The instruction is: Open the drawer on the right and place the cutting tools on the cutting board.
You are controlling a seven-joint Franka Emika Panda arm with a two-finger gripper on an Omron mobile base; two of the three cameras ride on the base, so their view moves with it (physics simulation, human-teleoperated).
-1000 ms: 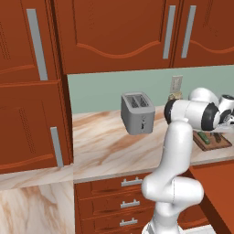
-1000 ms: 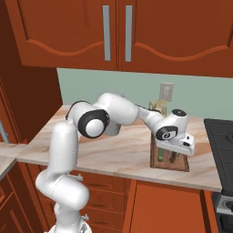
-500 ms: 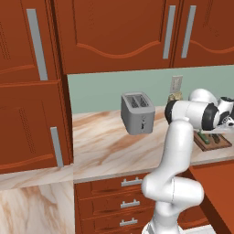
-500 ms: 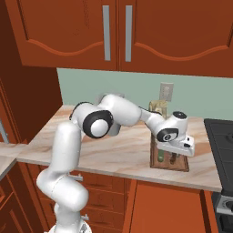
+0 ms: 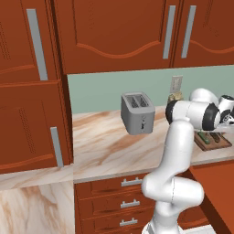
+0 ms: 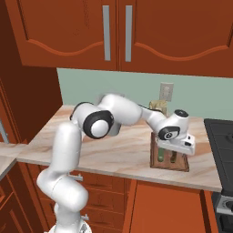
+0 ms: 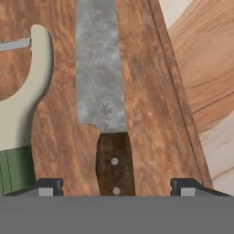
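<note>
Both tools, knife [image 7: 101, 91] and peeler [image 7: 23, 114], lay flat on board [image 7: 146, 105], beneath gripper [image 7: 118, 185], fingers [image 7: 50, 186] spread wide, gripping nothing. Placing step apparently finished; next, likely lifting clear.

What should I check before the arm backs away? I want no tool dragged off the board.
1. Pincer open, tips standing wide on either side of the knife handle: ok.
2. Knife lying flat on the cutting board: ok.
3. Peeler on the board beside the knife, apart from it: ok.
4. Knife free of the fingertips: ok, a gap shows on both sides.
5. Board fully on the counter: ok.
6. Drawer shut again: cannot tell.
</note>
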